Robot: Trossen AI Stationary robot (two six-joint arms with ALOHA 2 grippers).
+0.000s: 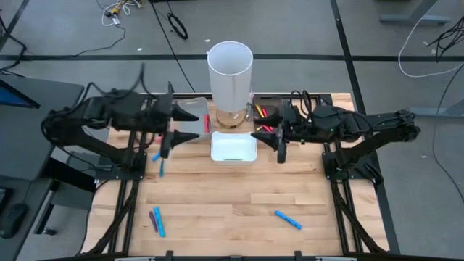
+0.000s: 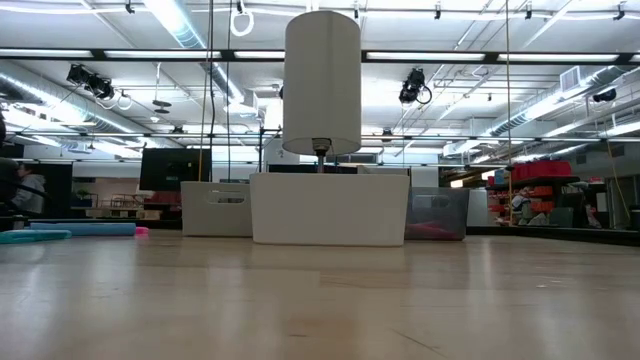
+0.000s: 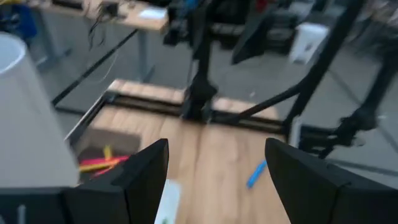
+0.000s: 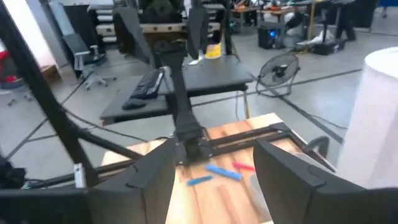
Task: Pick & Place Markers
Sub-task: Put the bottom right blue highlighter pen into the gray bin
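Note:
Both arms hover above the table's far middle, grippers facing each other and holding nothing. My left gripper (image 1: 193, 125) (image 3: 217, 171) is open, left of the white tray (image 1: 233, 149). My right gripper (image 1: 257, 130) (image 4: 214, 171) is open, at the tray's right. A green marker (image 1: 232, 156) lies in the white tray. Yellow and red markers (image 1: 263, 112) (image 3: 99, 162) lie in a dark tray. A red marker (image 1: 206, 123) lies in the clear tray (image 1: 194, 107). Loose on the table are blue markers (image 1: 157, 161) (image 4: 221, 172), a purple and blue pair (image 1: 156, 221) and one blue marker (image 1: 288, 219) (image 3: 255, 174).
A tall white cylinder (image 1: 230, 69) (image 2: 322, 80) stands behind the white tray (image 2: 330, 208), between the two grippers. The arms' bases stand at the table's left and right edges. Bare wood spreads over the near half between the loose markers. People show far off in the room.

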